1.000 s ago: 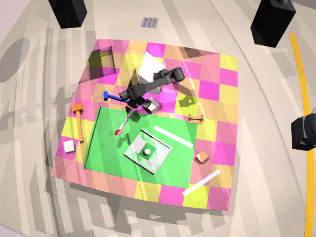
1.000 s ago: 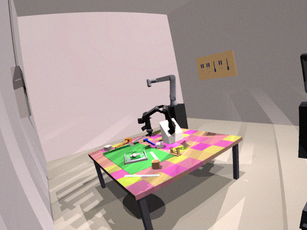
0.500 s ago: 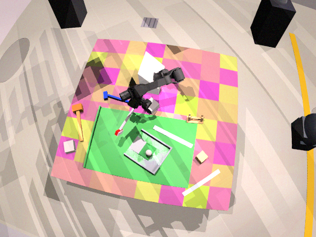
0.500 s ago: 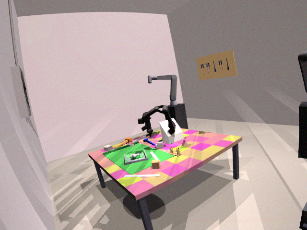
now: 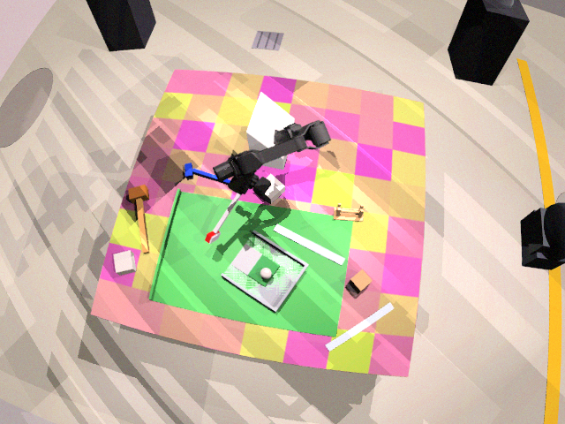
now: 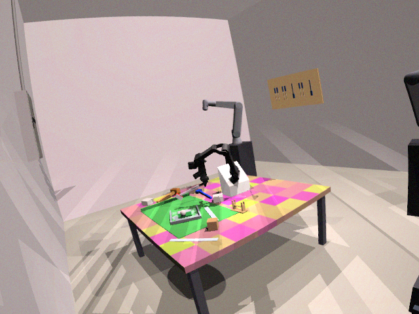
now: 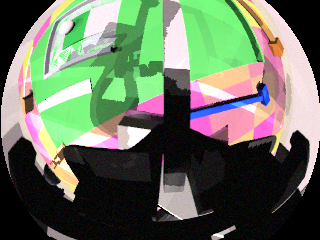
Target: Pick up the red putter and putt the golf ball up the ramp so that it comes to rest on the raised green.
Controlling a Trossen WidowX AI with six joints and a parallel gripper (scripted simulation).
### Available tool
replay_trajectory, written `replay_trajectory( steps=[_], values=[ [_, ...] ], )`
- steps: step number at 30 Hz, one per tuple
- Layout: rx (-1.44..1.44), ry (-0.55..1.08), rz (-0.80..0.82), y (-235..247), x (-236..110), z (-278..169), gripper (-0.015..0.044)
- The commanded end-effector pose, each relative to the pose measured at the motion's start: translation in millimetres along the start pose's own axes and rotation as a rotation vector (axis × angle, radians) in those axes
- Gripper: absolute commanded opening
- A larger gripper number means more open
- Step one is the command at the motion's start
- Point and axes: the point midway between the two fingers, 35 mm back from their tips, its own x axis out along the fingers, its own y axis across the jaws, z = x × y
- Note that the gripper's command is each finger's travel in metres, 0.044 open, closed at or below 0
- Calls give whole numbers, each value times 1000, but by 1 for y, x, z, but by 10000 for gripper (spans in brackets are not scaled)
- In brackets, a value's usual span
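Note:
My gripper (image 5: 238, 192) (image 6: 203, 180) (image 7: 170, 128) is shut on the pale shaft of the red putter. The putter's red head (image 5: 211, 237) hangs over the back left part of the green mat (image 5: 192, 283) (image 6: 158, 213) (image 7: 220, 34). The white golf ball (image 5: 266, 272) (image 6: 182, 212) rests on the small green square on top of the raised grey ramp platform (image 5: 280, 299) (image 6: 182, 219) (image 7: 56, 32), in the middle of the mat. The putter head is well to the left of the ball.
A blue tool (image 5: 200, 172) (image 7: 227, 103) lies beside my gripper. A wooden mallet (image 5: 141, 214), white cubes (image 5: 124, 261) (image 5: 275, 186), a white base block (image 5: 267, 123), two white bars (image 5: 309, 238) (image 5: 359, 326), a brown box (image 5: 358, 283) and a small wooden rack (image 5: 349, 213) lie around the mat.

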Motion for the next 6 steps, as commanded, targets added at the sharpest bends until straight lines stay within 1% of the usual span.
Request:
replay_trajectory(
  steps=[1, 6],
  values=[
    [2, -1, 1, 0, 0, 0, 0],
    [2, -1, 1, 0, 0, 0, 0]
  ],
)
